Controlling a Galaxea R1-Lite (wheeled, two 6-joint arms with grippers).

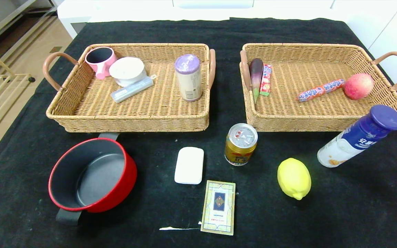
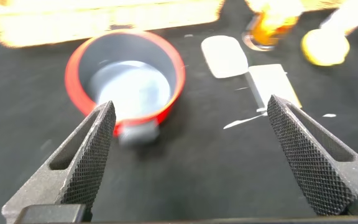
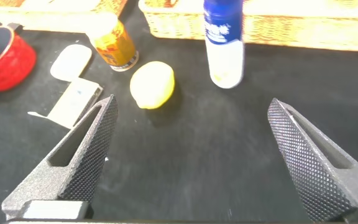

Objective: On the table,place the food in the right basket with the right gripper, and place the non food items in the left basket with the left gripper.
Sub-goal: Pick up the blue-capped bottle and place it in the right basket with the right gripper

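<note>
We count two baskets. The left basket holds four things, the right basket four. Six things stand on the table: red pot, white block, card box, can, lemon, bottle. The left gripper and right gripper are wide open, holding nothing.

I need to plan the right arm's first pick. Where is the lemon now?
In the head view the lemon lies on the black table, right of centre, before the right basket, between the gold can and the blue-capped bottle.

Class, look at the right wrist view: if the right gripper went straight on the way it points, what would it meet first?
Probably the bottle, just off centre between the open right gripper fingers; the lemon lies below the path. Depth is uncertain.
</note>
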